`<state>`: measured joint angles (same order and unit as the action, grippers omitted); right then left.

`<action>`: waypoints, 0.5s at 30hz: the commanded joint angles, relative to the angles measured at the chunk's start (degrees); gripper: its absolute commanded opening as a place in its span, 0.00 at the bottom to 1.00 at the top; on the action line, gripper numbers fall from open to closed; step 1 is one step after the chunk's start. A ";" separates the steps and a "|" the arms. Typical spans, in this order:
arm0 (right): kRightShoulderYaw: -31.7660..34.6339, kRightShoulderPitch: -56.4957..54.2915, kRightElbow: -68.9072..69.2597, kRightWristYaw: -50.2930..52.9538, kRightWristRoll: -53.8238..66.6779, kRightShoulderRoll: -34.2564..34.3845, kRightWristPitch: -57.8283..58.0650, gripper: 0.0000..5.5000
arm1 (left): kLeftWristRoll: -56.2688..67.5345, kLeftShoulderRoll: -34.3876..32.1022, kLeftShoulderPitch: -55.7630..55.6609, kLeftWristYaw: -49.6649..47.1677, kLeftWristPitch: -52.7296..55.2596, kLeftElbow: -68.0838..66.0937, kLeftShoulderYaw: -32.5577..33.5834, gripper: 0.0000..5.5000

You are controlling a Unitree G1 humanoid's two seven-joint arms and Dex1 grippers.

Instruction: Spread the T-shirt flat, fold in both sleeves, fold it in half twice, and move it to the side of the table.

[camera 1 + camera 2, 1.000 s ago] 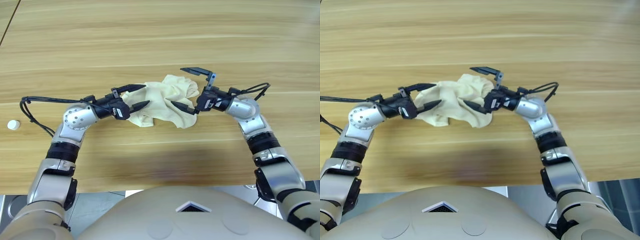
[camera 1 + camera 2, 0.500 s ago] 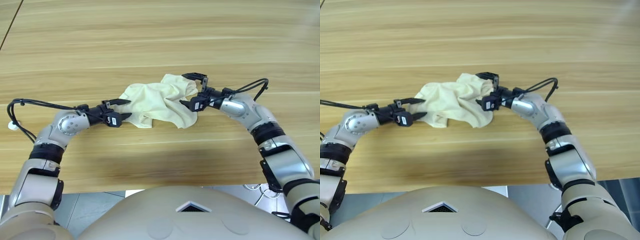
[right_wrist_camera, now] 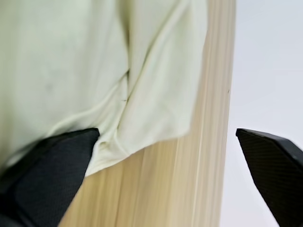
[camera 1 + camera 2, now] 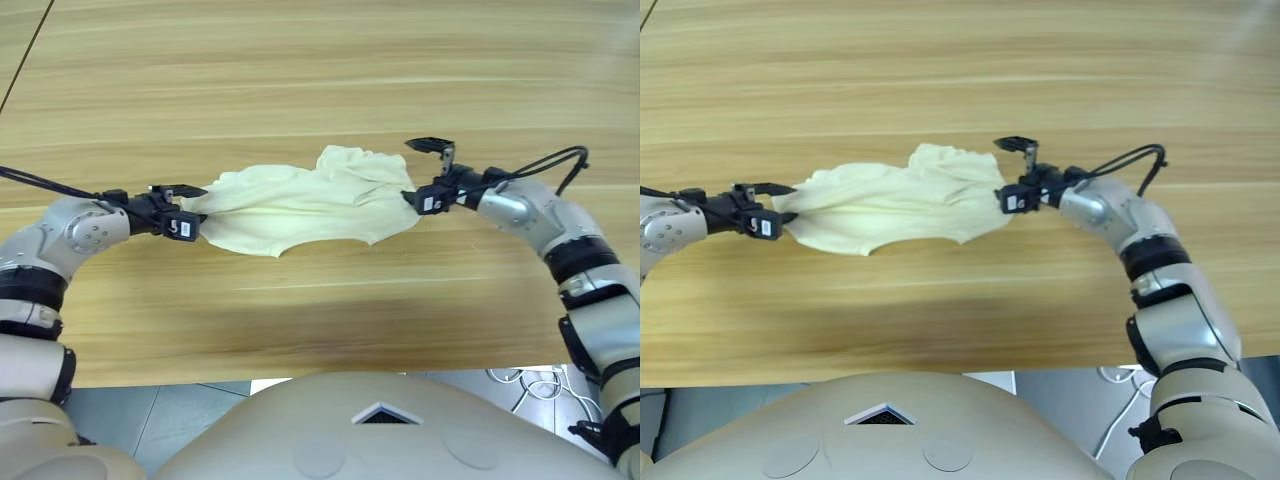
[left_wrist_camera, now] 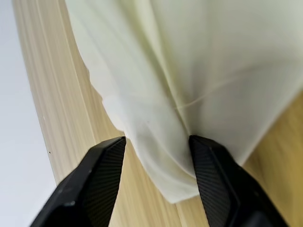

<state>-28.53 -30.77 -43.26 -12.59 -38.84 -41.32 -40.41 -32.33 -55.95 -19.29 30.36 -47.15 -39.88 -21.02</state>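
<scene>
A pale yellow T-shirt [image 4: 300, 200] lies on the wooden table [image 4: 320, 80], pulled out into a wide, wrinkled band. My left gripper [image 4: 198, 203] is at the shirt's left end, part open on a bunch of fabric; the left wrist view shows the cloth [image 5: 189, 71] gathered between its fingers [image 5: 105, 179]. My right gripper [image 4: 407, 170] is at the shirt's right end and stands open. One of its fingers [image 3: 47, 161] touches the cloth's edge [image 3: 156, 113], where the folds run together. The other finger [image 3: 272, 156] is raised clear of the fabric.
Bare wood stretches far beyond the shirt and on both sides. The table's near edge [image 4: 300, 378] runs close in front of the arms. A dark seam [image 4: 20, 50] crosses the far left corner.
Both arms have drawn apart, left going left and right going right. The shirt has gone from a crumpled heap to a stretched band. The left gripper has stayed part open.
</scene>
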 commanded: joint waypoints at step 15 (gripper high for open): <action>5.86 7.93 12.44 -10.81 10.00 -4.50 -0.16 0.97 | 6.49 -0.49 3.66 4.19 -2.10 5.86 -0.02 0.46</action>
<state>-23.96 -22.73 -29.92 -22.85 -28.87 -44.52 -41.49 -24.47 -55.28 -15.69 33.28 -49.84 -33.76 -21.00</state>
